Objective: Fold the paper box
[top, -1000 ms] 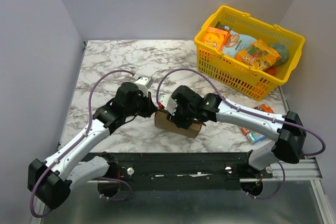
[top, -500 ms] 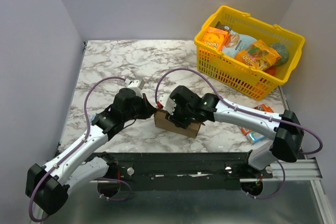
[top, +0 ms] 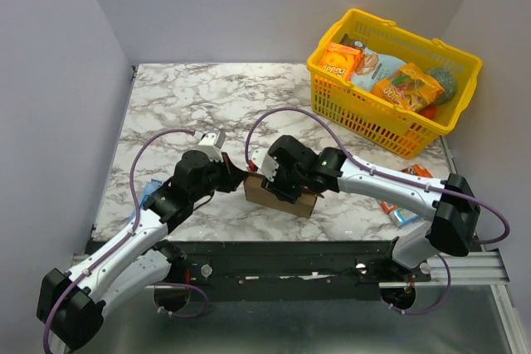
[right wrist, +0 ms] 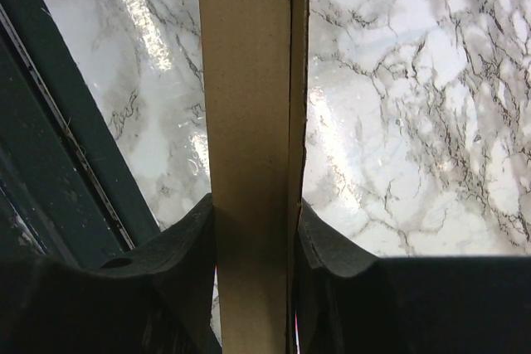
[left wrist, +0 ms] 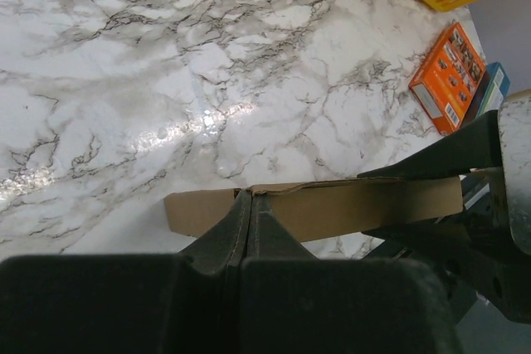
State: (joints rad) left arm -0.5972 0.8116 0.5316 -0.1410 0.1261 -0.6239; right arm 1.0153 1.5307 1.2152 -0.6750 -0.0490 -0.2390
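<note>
The paper box (top: 280, 199) is a brown, unprinted cardboard piece standing on the marble near the front edge. My right gripper (top: 279, 180) comes down on it from above and is shut on it. In the right wrist view the box (right wrist: 249, 113) runs as a tall brown strip between both black fingers (right wrist: 184, 242). My left gripper (top: 241, 177) is shut, with its tips at the box's left end. In the left wrist view the closed tips (left wrist: 250, 199) meet the upper edge of the box (left wrist: 373, 207). I cannot tell whether they pinch any cardboard.
A yellow basket (top: 377, 118) full of snack packs stands at the back right. An orange snack box (top: 420, 172) and a blue pack (top: 406, 216) lie beside the right arm; the orange box (left wrist: 446, 79) also shows in the left wrist view. A small blue object (top: 149, 196) lies at the left.
My left arm has drawn its elbow and wrist back to the left and lower, uncovering the small blue object. Its tips stay at the box. The right gripper and box hardly moved.
</note>
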